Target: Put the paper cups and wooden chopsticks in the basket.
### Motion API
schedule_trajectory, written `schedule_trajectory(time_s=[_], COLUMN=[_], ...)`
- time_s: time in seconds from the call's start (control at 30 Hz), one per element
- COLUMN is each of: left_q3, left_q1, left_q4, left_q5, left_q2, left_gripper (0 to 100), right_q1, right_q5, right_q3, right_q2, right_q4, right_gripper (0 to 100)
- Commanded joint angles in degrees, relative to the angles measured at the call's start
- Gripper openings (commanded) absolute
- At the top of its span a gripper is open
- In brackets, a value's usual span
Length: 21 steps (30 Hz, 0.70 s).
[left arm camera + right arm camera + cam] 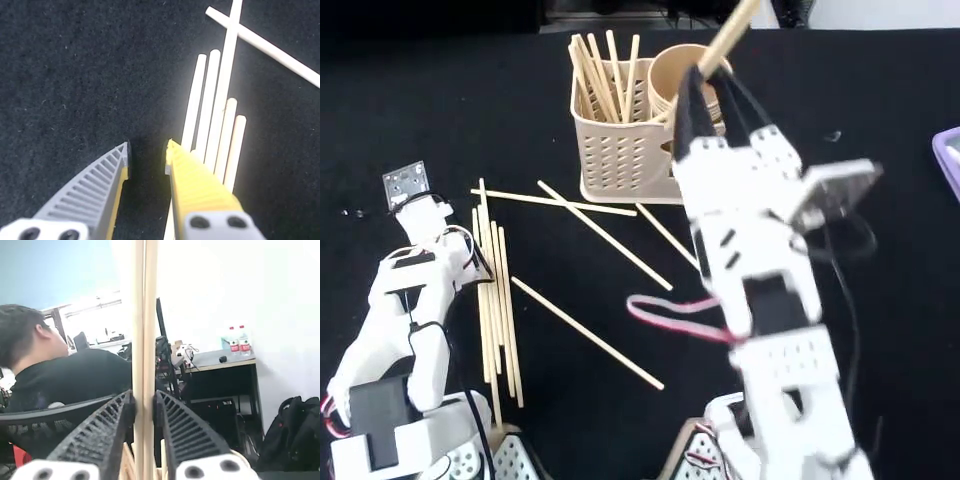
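The right hand (144,402) is gripping two chopsticks (144,315) over the basket (620,155) at twelve o'clock; next they need lowering in and releasing. The left hand (146,152), narrowly open and empty, is down at the surface beside loose chopsticks (498,300) at nine o'clock.

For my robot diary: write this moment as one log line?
right gripper: shut on chopsticks over basket | left gripper: open by chopstick row | paper cup: in basket
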Motion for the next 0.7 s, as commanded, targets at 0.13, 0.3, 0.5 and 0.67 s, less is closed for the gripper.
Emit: schedule_trajectory(time_s=[0.13,0.3,0.5,0.67], left_q3=[-0.5,-0.5,-0.4,-0.4], left_q1=[0.4,0.6,0.7,0.7], left_q4=[-0.8,-1.0,-1.0,-1.0], left_q5=[0.0,0.0,0.0,0.0], left_q2=[-0.4,-0.4,-0.4,-0.4], left_gripper=[13,13,13,13], right_q1=[1.0,-1.7,-5.3,-5.6], right_q5=[0.3,0.2,0.4,0.4], right_q3=[-17.7,-21.1,-21.3,-23.3], right_q2=[27.8,33.5,34.1,36.0], right_q4=[-6.2,-6.5,-6.7,-6.7], right_gripper=[1.1,1.1,1.2,1.2])
